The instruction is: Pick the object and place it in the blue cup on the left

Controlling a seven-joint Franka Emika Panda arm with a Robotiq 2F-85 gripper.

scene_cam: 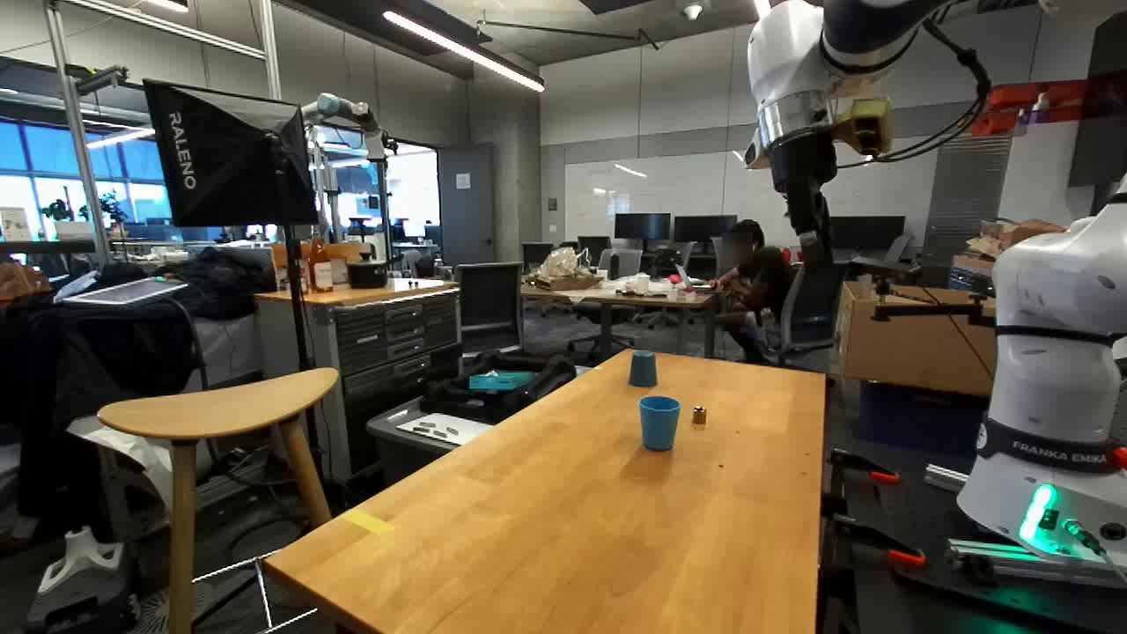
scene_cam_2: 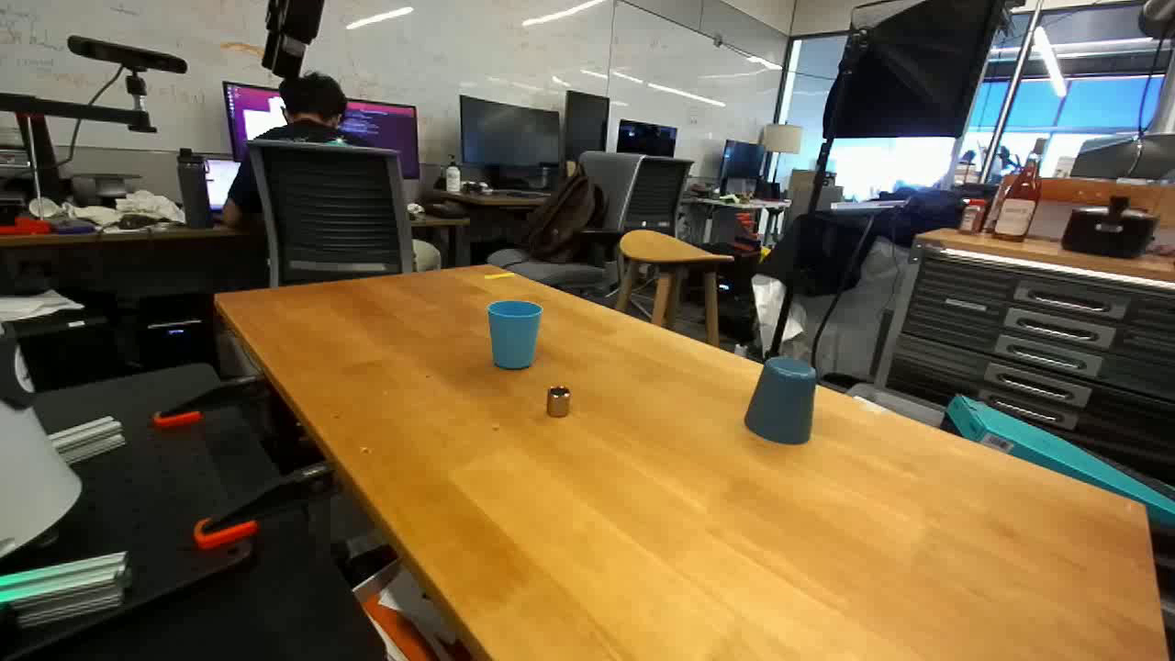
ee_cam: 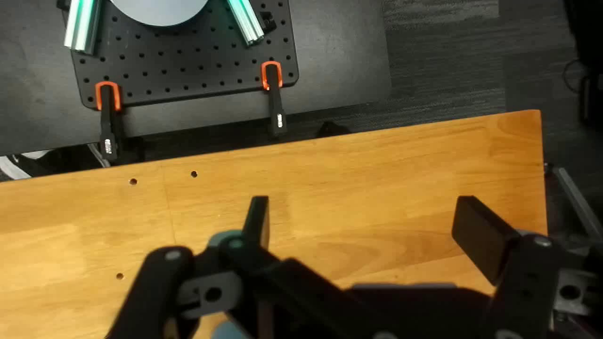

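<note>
A: Wrist view: condition of the pincer?
B: Wide, nothing held; the table shows between its fingers. The task's thing is not seen here.
A: Step in hand?
B: The approach, I judge. Travel across with the pincer wide, then descend upright.
A: In an exterior view, the thing itself?
B: A small metal cylinder, standing on the table right of the upright blue cup and nearer, not touching it. A darker, upended cup stands farther right; I judge it is not the destination.
A: Handling advice?
B: Centre over the cylinder, close on its sides, and keep the fingers off the blue cup. It may prove slippery; release only over the blue cup.
A: In an exterior view, with the arm at right: cylinder against pincer?
B: On the table, well below the pincer and to the left of it. The gap in depth cannot be fixed from here.
</note>
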